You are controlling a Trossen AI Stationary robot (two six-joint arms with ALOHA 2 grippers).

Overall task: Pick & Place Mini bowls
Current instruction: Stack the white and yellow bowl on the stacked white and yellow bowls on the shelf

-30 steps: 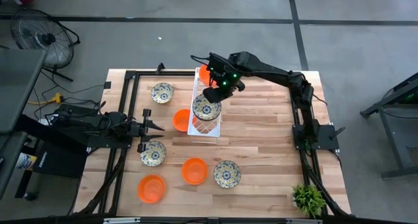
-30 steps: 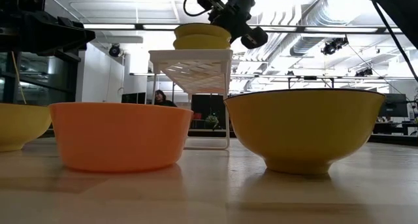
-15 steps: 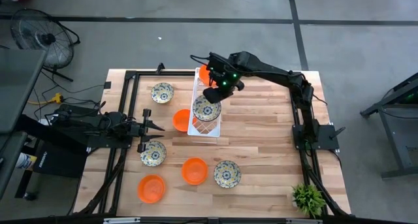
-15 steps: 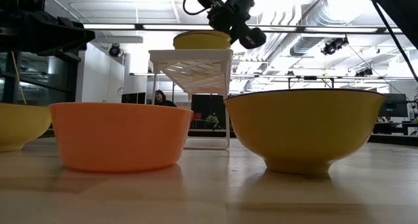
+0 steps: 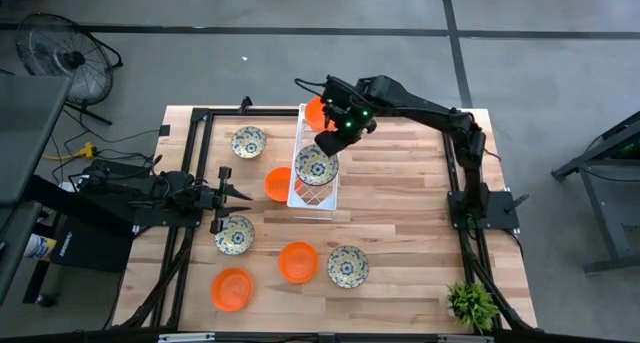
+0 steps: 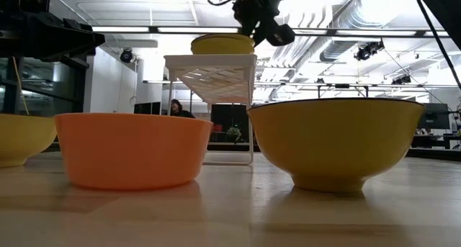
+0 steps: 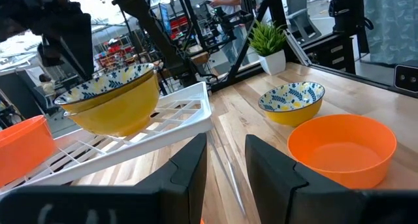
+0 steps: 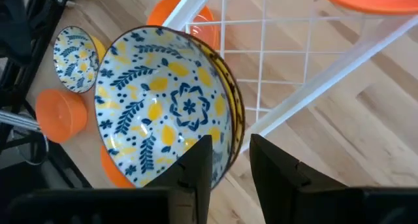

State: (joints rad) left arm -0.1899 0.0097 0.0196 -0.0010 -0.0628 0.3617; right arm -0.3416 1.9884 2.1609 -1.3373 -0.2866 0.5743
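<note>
A white lattice tray (image 5: 312, 191) stands in the middle of the table. On it sit two nested floral bowls (image 8: 163, 110), also seen in the high view (image 5: 315, 167), and an orange bowl (image 5: 313, 110) at the far end. My right gripper (image 5: 336, 133) hangs open just above the floral stack's far-right rim, clear of it in the low view (image 6: 268, 31). More floral bowls (image 5: 248, 141) (image 5: 234, 235) (image 5: 347, 266) and orange bowls (image 5: 277, 183) (image 5: 297, 261) (image 5: 232, 288) rest on their bases on the table. My left gripper (image 5: 238, 195) waits open at the table's left.
The tray is raised on legs (image 6: 212, 74), with an orange bowl partly under its left edge. Black frame rails (image 5: 195, 173) run along the table's left and right sides. A small green plant (image 5: 472, 303) stands at the near right corner. Bare wood lies right of the tray.
The upper floral bowl has sunk into the floral bowl beneath it on the tray, so the two rims now sit close together. My right gripper has then risen and drawn a little toward the far edge, away from the stack.
</note>
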